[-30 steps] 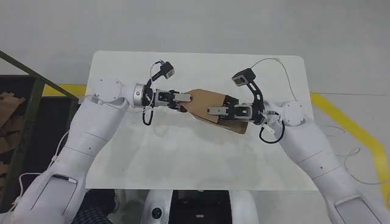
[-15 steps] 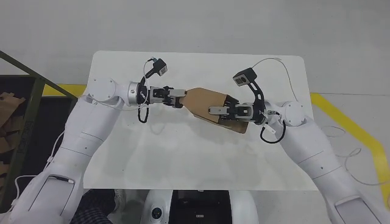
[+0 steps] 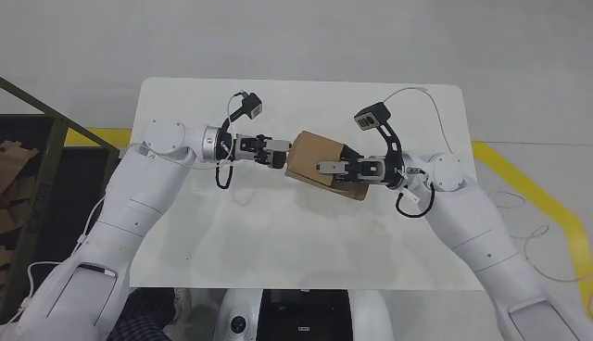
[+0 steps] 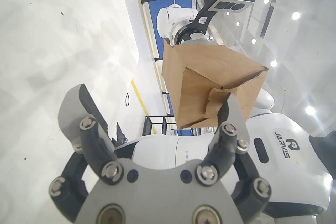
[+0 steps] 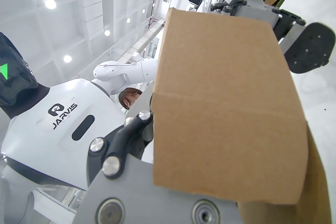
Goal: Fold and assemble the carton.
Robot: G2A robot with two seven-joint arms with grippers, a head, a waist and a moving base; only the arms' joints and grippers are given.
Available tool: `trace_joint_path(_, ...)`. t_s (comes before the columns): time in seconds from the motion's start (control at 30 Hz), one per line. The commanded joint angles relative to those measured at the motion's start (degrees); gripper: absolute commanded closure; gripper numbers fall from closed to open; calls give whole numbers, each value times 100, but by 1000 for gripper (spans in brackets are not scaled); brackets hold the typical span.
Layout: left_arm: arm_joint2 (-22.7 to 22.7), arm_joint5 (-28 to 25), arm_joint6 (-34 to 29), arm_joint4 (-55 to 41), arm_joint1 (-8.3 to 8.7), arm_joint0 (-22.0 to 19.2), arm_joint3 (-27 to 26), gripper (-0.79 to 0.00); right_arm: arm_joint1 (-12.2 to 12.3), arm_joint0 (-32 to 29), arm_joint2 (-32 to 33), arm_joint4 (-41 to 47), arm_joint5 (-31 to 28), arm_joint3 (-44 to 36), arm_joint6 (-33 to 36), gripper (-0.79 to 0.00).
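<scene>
Brown cardboard, probably light and easily creased: holding the carton (image 3: 315, 153) over the table (image 3: 278, 239) in the clenched right claw (image 3: 324, 168), touching its end flap (image 4: 214, 101) with the released left claw (image 4: 155, 95), favouring stiff folded edges.

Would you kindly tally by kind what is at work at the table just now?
carton: 1
tools: 2, the left tool and the right tool
table: 1
Total: 4
</scene>
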Motion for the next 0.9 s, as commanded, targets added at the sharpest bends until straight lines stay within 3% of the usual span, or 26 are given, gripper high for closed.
trace_joint_path(0.0,-13,-8,6,22,8,18,-32,-785,0,-4,11,-4,-1,4,-1,0)
trace_joint_path(0.5,-149,-4,48,294,107,316,-582,-785,-34,12,-5,2,21,133,21,0)
trace_joint_path(0.87,17,99,127,425,88,199,-388,-785,-51,1,-11,34,113,63,113,0)
